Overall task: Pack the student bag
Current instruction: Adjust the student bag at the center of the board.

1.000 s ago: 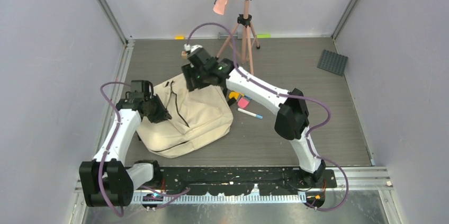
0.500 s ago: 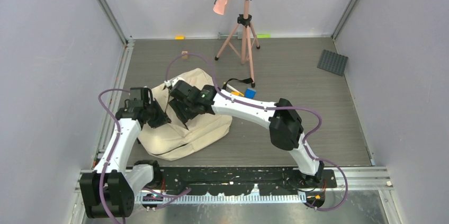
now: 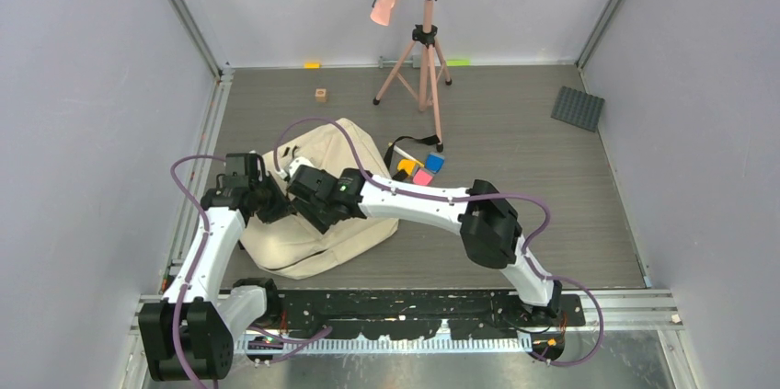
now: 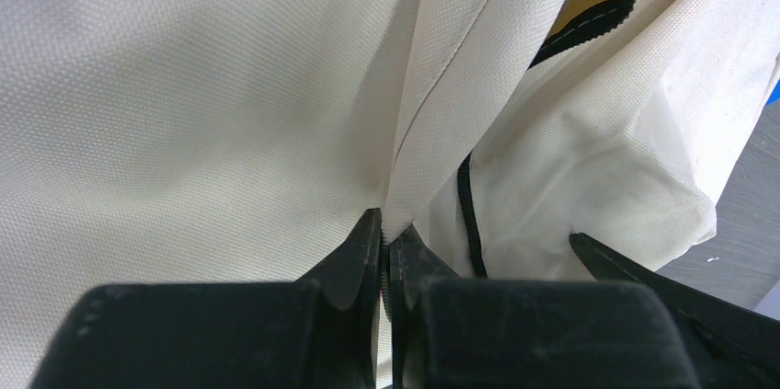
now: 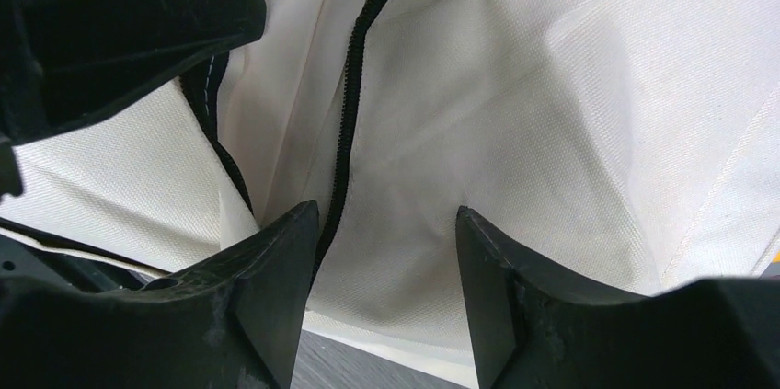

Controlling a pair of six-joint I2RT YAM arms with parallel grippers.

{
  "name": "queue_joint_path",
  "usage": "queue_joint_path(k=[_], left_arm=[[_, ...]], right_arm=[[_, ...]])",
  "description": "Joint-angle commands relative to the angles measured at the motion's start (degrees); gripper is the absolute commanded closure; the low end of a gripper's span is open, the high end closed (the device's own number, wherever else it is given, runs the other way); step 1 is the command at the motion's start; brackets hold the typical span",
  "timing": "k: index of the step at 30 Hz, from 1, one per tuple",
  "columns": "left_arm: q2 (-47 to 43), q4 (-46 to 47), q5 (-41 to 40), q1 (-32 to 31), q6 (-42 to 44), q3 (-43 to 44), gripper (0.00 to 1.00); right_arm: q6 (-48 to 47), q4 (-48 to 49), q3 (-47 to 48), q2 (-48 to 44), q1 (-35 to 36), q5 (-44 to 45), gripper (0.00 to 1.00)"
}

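We are at the opening stage: the student bag, a large cream canvas backpack [image 3: 345, 141], lies slumped on the grey wood-grain counter [image 3: 515, 131], and nothing seems to be going into it yet. Our left hand [image 4: 386, 233] is at the near-left side of the backpack, with its fingers pinched fully together on a raised fold of the cream canvas. Our right hand [image 5: 386, 214] hangs just beside it over the same stretch of cloth. Its fingers stand apart with nothing between them, straddling the backpack's black zip [image 5: 348, 113], which runs away up the fabric. We cannot see a zip puller in either wrist view. A cluster of small yellow, pink and blue blocks [image 3: 419, 170] waits on the counter just to the right of the backpack. We judge the next move to be finding the puller or the free edge of the zip with the right hand while the left keeps the canvas taut. That calls for a close on thin, slack material, which may bunch or slip instead of parting.
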Motion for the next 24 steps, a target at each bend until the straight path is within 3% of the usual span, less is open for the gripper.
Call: queue_joint_path(k=[1, 7, 9, 13, 15, 17, 24], left_arm=[[-1.44, -1.43, -1.06, 0.38, 0.82, 0.13, 1.0], [-1.81, -1.81, -2.21, 0.69, 0.89, 0.01, 1.0], [-2.05, -1.79, -2.4, 0.85, 0.89, -0.23, 1.0], [-2.09, -1.64, -2.85, 1.26, 0.93, -0.46, 1.0], [-2.12, -1.53, -2.94, 1.38, 0.97, -0.46, 1.0], [-2.14, -1.42, -3.13, 1.64, 1.07, -0.42, 1.0], [-1.77, -0.82, -3.01, 1.88, 0.98, -0.2, 1.0]], right_arm=[[-3.15, -1.93, -1.0, 1.46, 1.22, 4.03, 0.37], [-2.79, -3.45, -1.93, 2.54, 1.04, 14.13, 0.41], [-2.47, -3.39, -1.93, 1.96, 0.9, 17.64, 0.52], [-1.61, -2.64, -1.83, 0.06, -0.19, 22.55, 0.84], [-0.44, -2.54, -1.52, -1.01, -1.16, 23.15, 0.94], [1.15, -2.49, -1.42, -2.83, -2.35, 22.63, 0.99], [4.05, 5.96, -6.81, -16.35, -4.08, 19.17, 0.99]])
